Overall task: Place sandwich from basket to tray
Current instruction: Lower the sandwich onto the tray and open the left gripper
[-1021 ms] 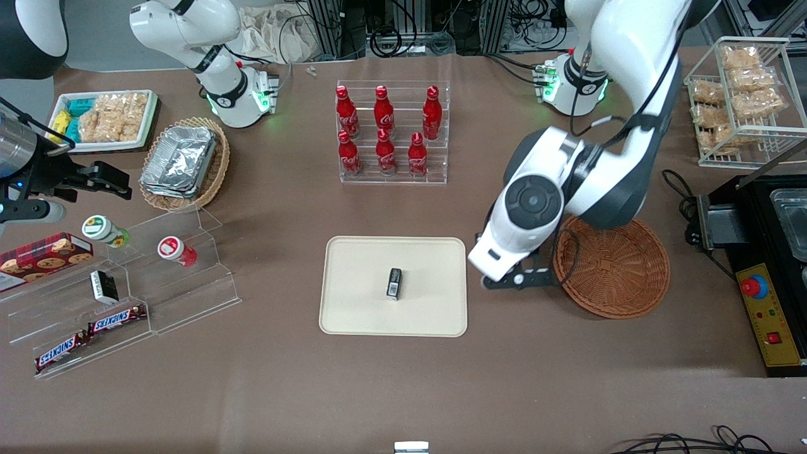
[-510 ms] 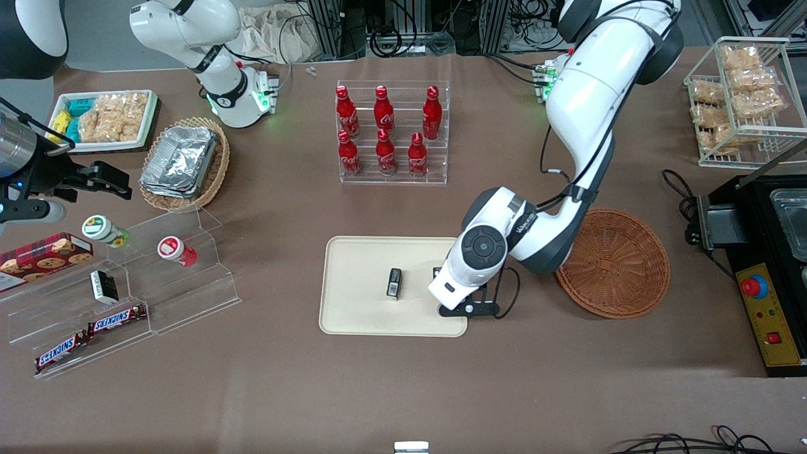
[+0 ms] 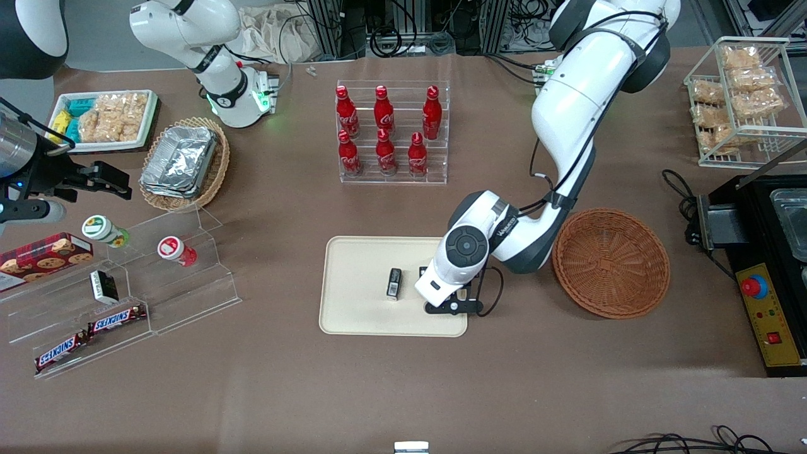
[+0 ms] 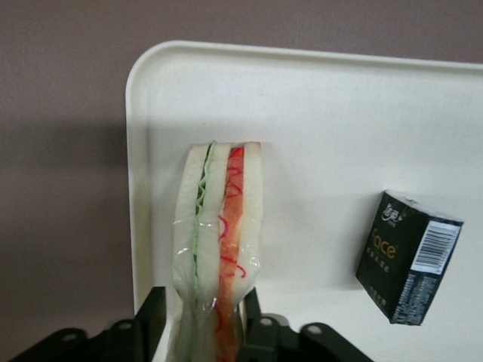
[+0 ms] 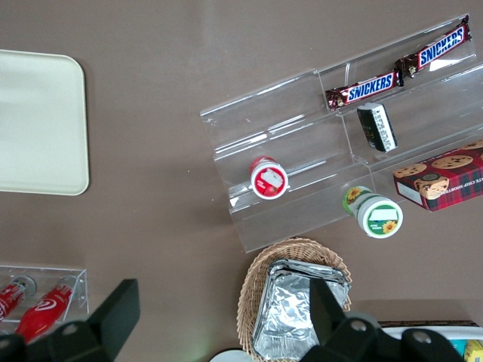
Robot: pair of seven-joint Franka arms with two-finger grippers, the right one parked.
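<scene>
My left gripper hangs over the cream tray, at the tray's end nearest the basket. In the left wrist view the gripper is shut on the sandwich, a wrapped white wedge with green and red filling lines. The sandwich hangs over the tray close to its rim; I cannot tell whether it touches. In the front view the wrist hides the sandwich. The reddish-brown basket stands empty beside the tray, toward the working arm's end.
A small black box lies mid-tray, also seen in the left wrist view. A rack of red cola bottles stands farther from the front camera. An acrylic snack shelf and a tan basket of foil containers lie toward the parked arm's end.
The left arm has swung from the edge of the basket to over the tray, toward the parked arm's end. The basket is now fully uncovered and empty.
</scene>
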